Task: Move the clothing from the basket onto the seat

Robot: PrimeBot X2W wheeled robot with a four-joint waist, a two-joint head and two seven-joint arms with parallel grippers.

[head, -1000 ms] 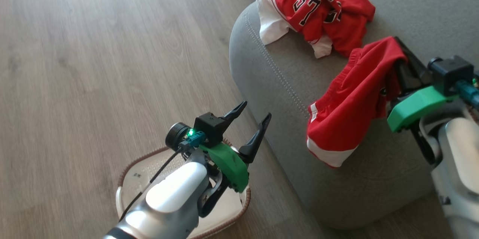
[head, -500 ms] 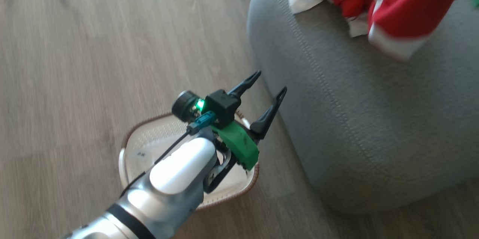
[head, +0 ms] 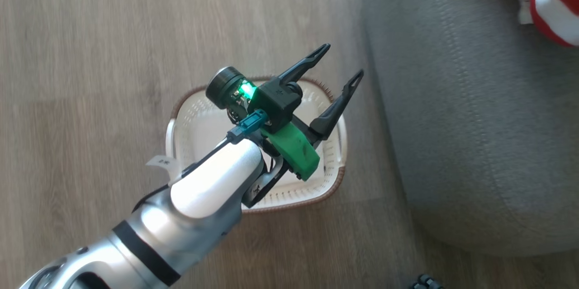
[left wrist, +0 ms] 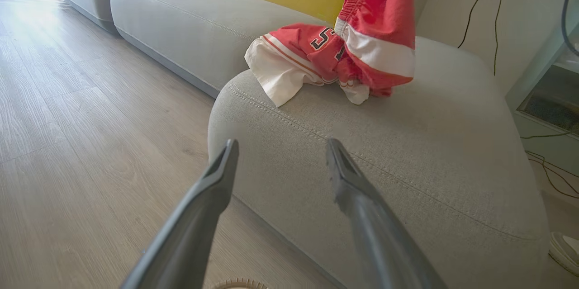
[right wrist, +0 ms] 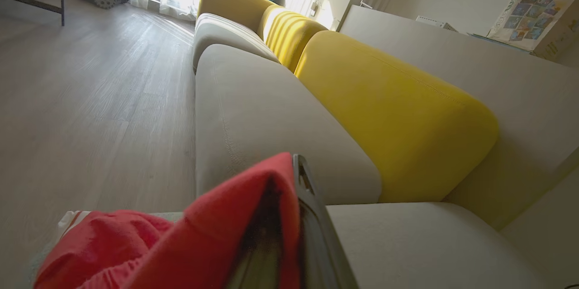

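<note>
My left gripper [head: 341, 60] hangs open above the cream-white basket [head: 185, 112], with nothing between its fingers; no clothing shows inside the basket. In the left wrist view the left gripper [left wrist: 282, 143] points at the grey seat [left wrist: 407, 144]. There a red jersey [left wrist: 289, 54] lies crumpled, and red shorts [left wrist: 384, 13] with a white band hang down from above it. My right gripper [right wrist: 285, 167] is shut on the shorts [right wrist: 217, 230], whose red cloth drapes over its fingers. A corner of the clothing [head: 554, 13] shows on the seat [head: 475, 121] at the top right.
Wood floor [head: 90, 54] surrounds the basket, which stands close to the seat's rounded front. Yellow back cushions [right wrist: 384, 112] and more grey sofa sections [left wrist: 190, 22] run beyond. Cables [left wrist: 493, 17] hang by the wall past the seat's end.
The head camera has swung down, so the basket sits mid-picture and the clothing has slid to the top right corner. My left gripper stays open over the basket.
</note>
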